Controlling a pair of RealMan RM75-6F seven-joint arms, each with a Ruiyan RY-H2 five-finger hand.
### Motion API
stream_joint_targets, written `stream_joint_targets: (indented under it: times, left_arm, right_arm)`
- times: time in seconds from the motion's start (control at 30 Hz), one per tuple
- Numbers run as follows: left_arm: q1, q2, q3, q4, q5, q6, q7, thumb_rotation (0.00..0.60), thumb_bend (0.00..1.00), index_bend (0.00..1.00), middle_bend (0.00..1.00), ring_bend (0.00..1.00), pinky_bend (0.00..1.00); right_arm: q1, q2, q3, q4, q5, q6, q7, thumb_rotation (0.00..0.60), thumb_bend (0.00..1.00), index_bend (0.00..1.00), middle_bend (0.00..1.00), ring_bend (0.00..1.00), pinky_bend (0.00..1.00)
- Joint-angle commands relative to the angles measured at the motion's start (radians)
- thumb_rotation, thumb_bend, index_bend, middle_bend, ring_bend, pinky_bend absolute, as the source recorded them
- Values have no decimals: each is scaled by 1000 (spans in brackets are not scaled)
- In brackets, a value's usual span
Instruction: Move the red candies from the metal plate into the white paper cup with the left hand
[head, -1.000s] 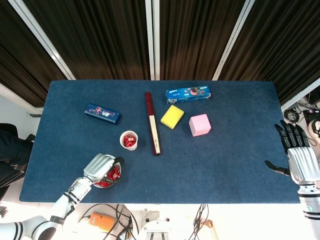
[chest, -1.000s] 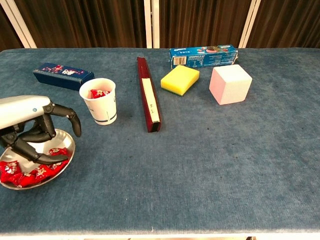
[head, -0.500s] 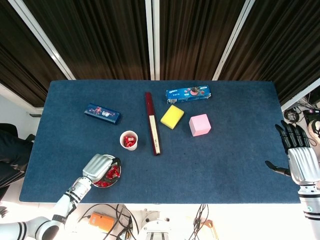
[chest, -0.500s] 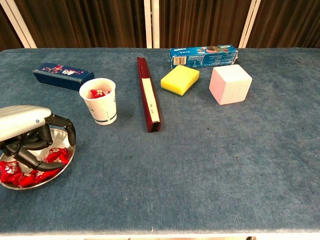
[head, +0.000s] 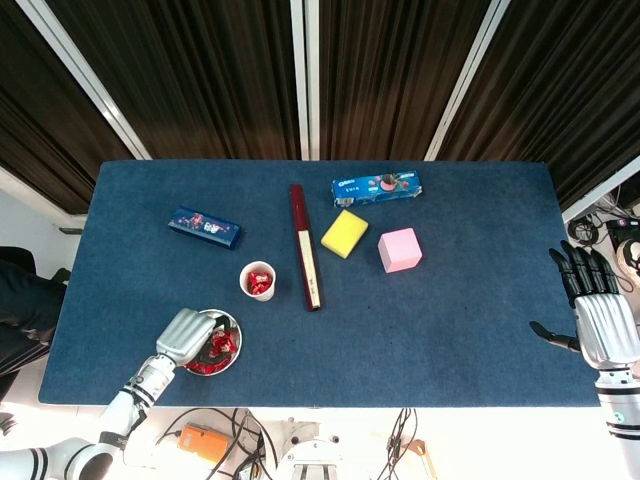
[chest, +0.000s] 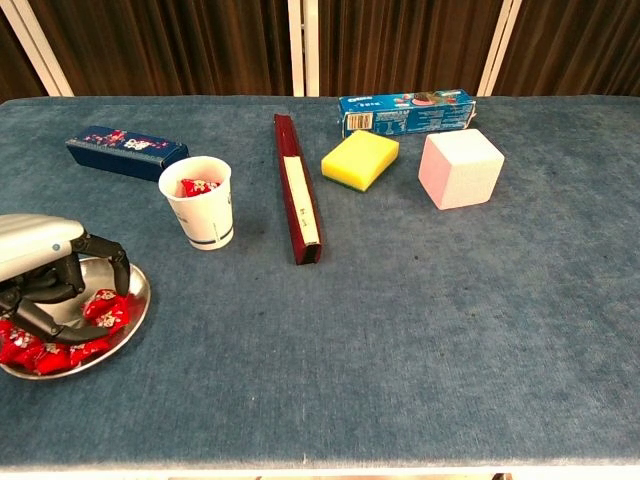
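Observation:
A metal plate (head: 233, 330) (chest: 134, 318) with several red candies (head: 221, 346) (chest: 106, 307) sits near the table's front left edge. My left hand (head: 186, 337) (chest: 38, 262) hovers low over the plate's left part, fingers curled down toward the candies, thumb underneath and apart from them; no candy is clearly gripped. The white paper cup (head: 258, 281) (chest: 201, 207) stands upright just behind and to the right of the plate, with red candies inside. My right hand (head: 596, 312) hovers at the table's far right edge, fingers spread and holding nothing; the chest view does not show it.
A long dark red box (head: 305, 247) (chest: 297, 190) lies right of the cup. To the right of it are a blue cookie box (head: 377, 187), a yellow sponge (head: 344, 233) and a pink cube (head: 399, 250). A dark blue box (head: 204, 227) lies at the back left.
My left hand has drawn back toward the front left and sunk lower over the plate, uncovering more of the plate's right side. The right hand has not moved.

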Motion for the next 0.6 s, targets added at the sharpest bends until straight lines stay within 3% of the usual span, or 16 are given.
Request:
stream_joint_targets:
  times: [0.03, 0.3, 0.6]
  left_arm:
    - [2, 1, 0, 3, -3, 0, 3, 522, 178, 435, 966, 863, 744]
    - [7, 4, 0, 12, -14, -4, 16, 522, 184, 443, 965, 862, 744]
    - [3, -5, 0, 31, -10, -27, -17, 518, 243, 515, 965, 863, 744]
  right_arm:
    - [1, 0, 0, -1, 1, -1, -2, 600, 165, 0, 64, 0, 18]
    - [3, 0, 1, -8, 3, -6, -12, 600, 165, 0, 64, 0, 19]
    - [5, 2, 2, -16, 6, -8, -22, 600, 165, 0, 64, 0, 19]
